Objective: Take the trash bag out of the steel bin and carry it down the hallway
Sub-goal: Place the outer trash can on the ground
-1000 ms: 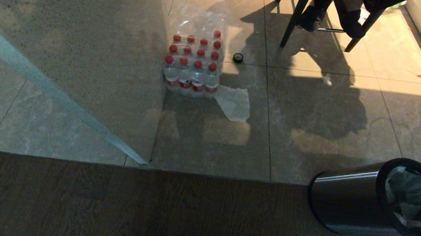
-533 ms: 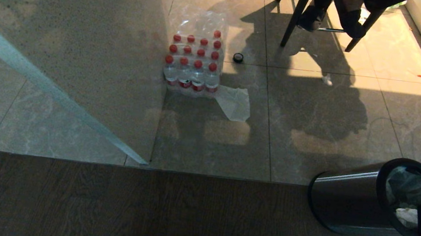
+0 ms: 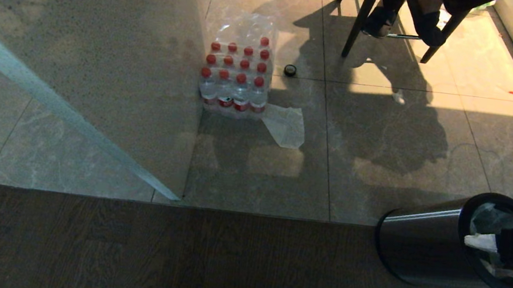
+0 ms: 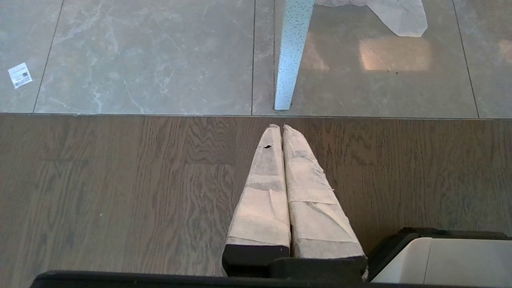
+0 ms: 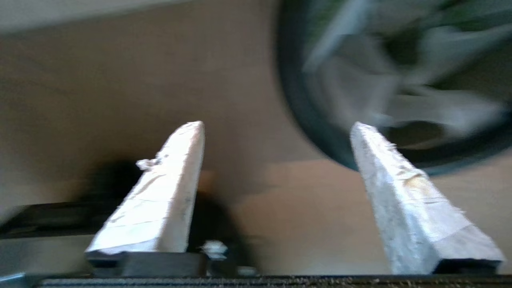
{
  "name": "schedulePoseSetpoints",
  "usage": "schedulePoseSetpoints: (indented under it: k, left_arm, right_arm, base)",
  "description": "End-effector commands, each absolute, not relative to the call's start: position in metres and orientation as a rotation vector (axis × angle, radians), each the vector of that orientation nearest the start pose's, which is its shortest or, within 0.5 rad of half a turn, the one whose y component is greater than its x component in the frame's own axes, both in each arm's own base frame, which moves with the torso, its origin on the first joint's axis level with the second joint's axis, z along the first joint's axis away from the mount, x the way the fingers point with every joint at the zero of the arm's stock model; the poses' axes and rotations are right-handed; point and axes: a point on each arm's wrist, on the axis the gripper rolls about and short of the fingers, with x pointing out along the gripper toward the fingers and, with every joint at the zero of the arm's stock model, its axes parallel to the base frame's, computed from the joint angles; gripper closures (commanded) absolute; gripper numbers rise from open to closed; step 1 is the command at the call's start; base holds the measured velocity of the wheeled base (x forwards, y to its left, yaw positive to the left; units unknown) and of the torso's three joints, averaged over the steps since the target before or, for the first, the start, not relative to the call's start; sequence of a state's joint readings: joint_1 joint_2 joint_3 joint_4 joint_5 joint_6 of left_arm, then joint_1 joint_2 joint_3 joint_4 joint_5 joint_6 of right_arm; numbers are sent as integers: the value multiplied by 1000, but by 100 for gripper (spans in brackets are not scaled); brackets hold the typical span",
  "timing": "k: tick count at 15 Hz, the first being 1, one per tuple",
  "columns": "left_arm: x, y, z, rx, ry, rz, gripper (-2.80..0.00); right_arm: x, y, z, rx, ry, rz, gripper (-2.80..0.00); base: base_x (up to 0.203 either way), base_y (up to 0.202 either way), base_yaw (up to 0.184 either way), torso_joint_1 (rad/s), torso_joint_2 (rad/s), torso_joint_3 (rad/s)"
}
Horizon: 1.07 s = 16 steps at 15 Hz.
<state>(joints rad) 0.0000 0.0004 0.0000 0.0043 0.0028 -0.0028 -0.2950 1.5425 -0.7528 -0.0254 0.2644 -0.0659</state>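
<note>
On your wood floor [image 3: 386, 147], right gripper [image 5: 276, 126] spread wide, empty, at bin [image 3: 422, 248] rim, 4 o'clock; left gripper [image 4: 279, 129] clenched.

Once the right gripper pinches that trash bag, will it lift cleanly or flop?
Probably floppy: the trash bag looks thin and crumpled inside the steel bin. It seems light, so the bin may drag along. The right gripper stands open.

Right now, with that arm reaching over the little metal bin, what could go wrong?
The open right gripper hangs at the steel bin's rim, so it might knock the light bin over. The trash bag is thin and crumpled, so the fingers could close on air or tear it.
</note>
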Motion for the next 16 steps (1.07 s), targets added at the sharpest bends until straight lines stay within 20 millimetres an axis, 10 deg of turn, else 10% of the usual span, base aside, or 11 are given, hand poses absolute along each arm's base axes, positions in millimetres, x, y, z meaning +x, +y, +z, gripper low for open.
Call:
schedulePoseSetpoints:
  k: [1, 16]
  left_arm:
    - [-23, 0, 75, -3, 5, 3, 0]
    - [-23, 0, 75, -3, 5, 3, 0]
  right_arm:
    - [241, -68, 149, 198, 757, 14, -280]
    - [342, -84, 99, 241, 685, 88, -280]
  base:
    - [0, 0, 0, 0, 0, 0]
    - [0, 0, 0, 0, 0, 0]
